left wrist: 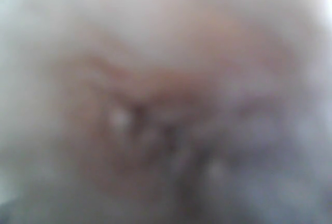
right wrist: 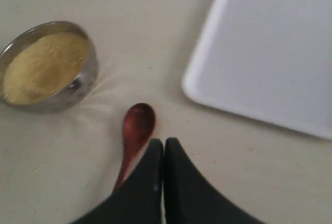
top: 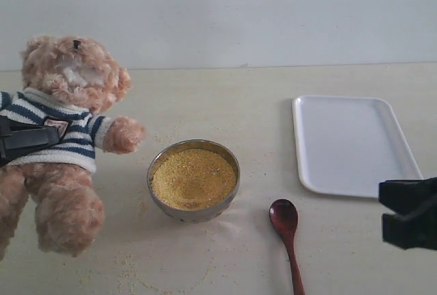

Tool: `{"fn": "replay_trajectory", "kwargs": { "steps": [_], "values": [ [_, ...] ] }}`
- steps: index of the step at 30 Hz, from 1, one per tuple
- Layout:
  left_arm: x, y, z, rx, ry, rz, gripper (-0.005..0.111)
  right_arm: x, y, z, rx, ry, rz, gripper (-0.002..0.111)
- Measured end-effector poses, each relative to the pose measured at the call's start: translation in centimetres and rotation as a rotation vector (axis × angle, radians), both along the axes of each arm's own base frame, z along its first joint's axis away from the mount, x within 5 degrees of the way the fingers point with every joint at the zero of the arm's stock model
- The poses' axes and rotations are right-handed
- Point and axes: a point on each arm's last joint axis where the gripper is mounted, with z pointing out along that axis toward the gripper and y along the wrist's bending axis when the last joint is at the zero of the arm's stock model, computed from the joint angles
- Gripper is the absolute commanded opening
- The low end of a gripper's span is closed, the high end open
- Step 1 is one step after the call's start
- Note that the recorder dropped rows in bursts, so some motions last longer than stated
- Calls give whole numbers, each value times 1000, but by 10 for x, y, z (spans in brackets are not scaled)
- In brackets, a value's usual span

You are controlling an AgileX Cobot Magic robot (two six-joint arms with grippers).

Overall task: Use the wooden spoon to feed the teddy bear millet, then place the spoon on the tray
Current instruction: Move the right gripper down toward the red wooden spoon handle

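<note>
The teddy bear (top: 65,131) hangs in the air at the left, leaning toward the metal bowl of millet (top: 193,177). My left gripper (top: 27,138) is shut on its striped torso, and the left wrist view shows only blurred fur (left wrist: 155,110). The wooden spoon (top: 285,220) lies on the table right of the bowl, its handle pointing to the near edge. My right gripper (right wrist: 164,142) is shut with nothing in it, hovering high over the table, well to the right of the spoon (right wrist: 138,125); it enters at the right edge (top: 408,214). The white tray (top: 351,141) lies empty at the right.
The round metal bowl (top: 158,196) stands mid-table between bear and spoon. Millet specks (top: 133,268) are scattered on the table in front of it. The tray's rim (right wrist: 194,86) lies close beside the spoon. A pale wall bounds the table's far edge.
</note>
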Motion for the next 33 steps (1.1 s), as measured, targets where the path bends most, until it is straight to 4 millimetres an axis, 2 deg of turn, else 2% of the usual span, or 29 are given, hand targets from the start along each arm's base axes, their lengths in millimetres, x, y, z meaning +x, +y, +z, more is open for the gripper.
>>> {"fn": "replay_trajectory", "kwargs": {
  "steps": [5, 10, 13, 18, 20, 26, 29, 31, 33],
  "values": [
    [1, 4, -3, 35, 14, 36, 5, 0, 24, -14, -91, 12, 171, 0],
    [2, 6, -4, 59, 23, 60, 5, 7, 34, -37, -172, 112, 205, 2],
    [2, 6, -5, 62, 24, 63, 5, 10, 37, -51, -197, 192, 192, 16],
    [2, 7, -5, 66, 26, 67, 5, 11, 39, -62, -203, 259, 170, 58],
    [2, 7, -5, 69, 27, 69, 5, 10, 42, -62, -206, 255, 186, 67],
    [2, 7, -5, 69, 27, 69, 5, 1, 53, -62, -240, 217, 297, 67],
    [2, 7, -5, 77, 20, 63, 5, -12, 67, -62, -337, 110, 498, 68],
    [2, 7, -5, 90, 11, 56, 5, -13, 74, -63, -392, 22, 569, 68],
    [2, 7, -5, 93, 8, 54, 5, -7, 76, -61, -349, -9, 485, 68]
  ]
}}
